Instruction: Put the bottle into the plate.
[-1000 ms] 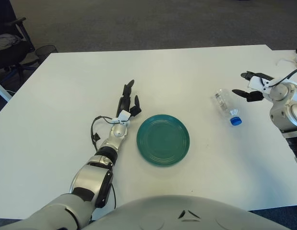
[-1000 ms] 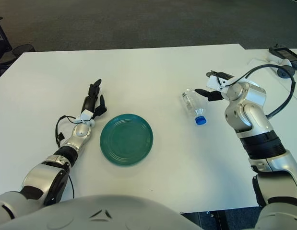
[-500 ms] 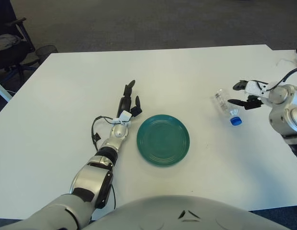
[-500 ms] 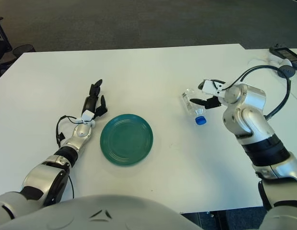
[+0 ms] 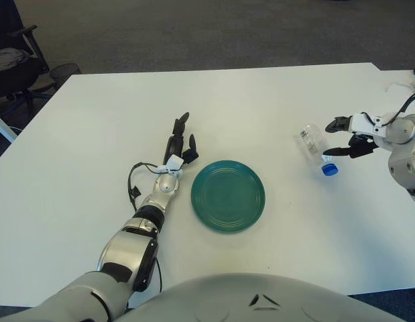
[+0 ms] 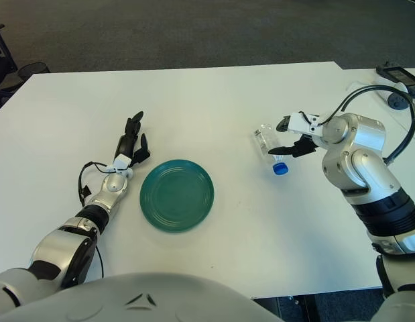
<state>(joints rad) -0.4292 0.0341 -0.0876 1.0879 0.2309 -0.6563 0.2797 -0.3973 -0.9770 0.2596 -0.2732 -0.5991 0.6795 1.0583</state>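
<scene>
A clear plastic bottle (image 5: 314,147) with a blue cap lies on its side on the white table (image 5: 261,100), well to the right of the green plate (image 5: 228,195) and not yet lifted. The right hand (image 5: 346,137) has moved in from the right over the last second, and its dark fingers (image 6: 283,125) now spread wide near the bottle without gripping it, so a grasp looks close. The left hand (image 5: 180,141) shows just left of the plate, fingers extended and holding nothing.
</scene>
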